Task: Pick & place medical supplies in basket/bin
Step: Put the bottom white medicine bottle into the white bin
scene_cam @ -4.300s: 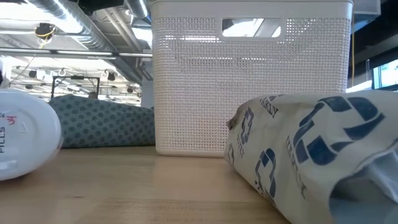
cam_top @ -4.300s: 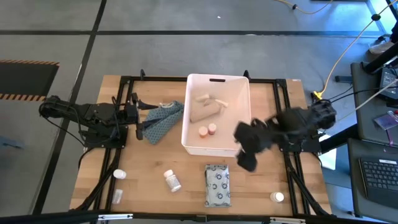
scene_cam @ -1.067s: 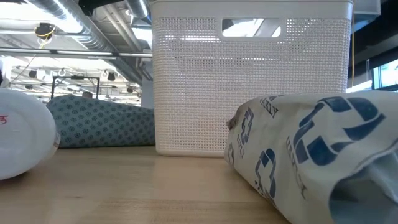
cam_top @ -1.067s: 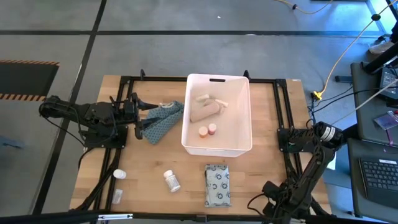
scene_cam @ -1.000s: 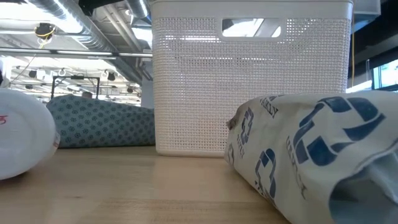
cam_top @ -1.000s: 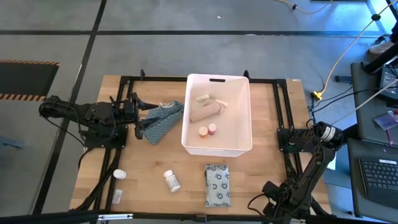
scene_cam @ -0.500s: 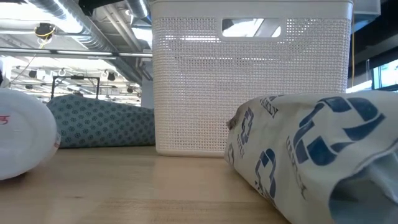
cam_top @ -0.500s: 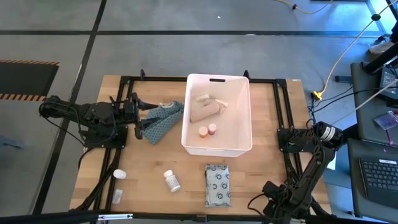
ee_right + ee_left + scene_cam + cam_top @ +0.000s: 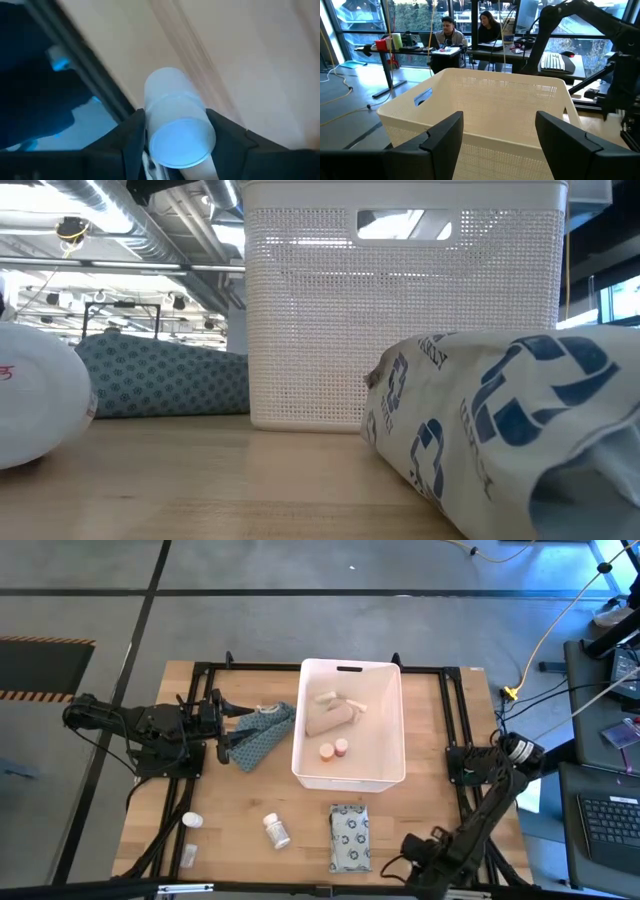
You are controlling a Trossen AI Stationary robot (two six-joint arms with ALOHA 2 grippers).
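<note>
We see our right gripper (image 9: pixel 175 145) at the table's five o'clock corner, its fingers (image 9: pixel 131 137) closed against both sides of a small white bottle (image 9: pixel 177 125). Our left gripper (image 9: pixel 497 140) waits at nine o'clock, fingers parted halfway and empty, facing the white basket (image 9: pixel 396 725) at table centre, which holds a bandage roll (image 9: pixel 330 718) and two orange-capped bottles (image 9: pixel 334 749).

The light wooden table (image 9: pixel 240 805) carries a tall white plastic tub (image 9: pixel 349 776), a blue-green patterned cloth (image 9: pixel 262 733), a flat grey-white patterned soft pack (image 9: pixel 350 837) and two small white bottles (image 9: pixel 277 831) (toward the front left).
</note>
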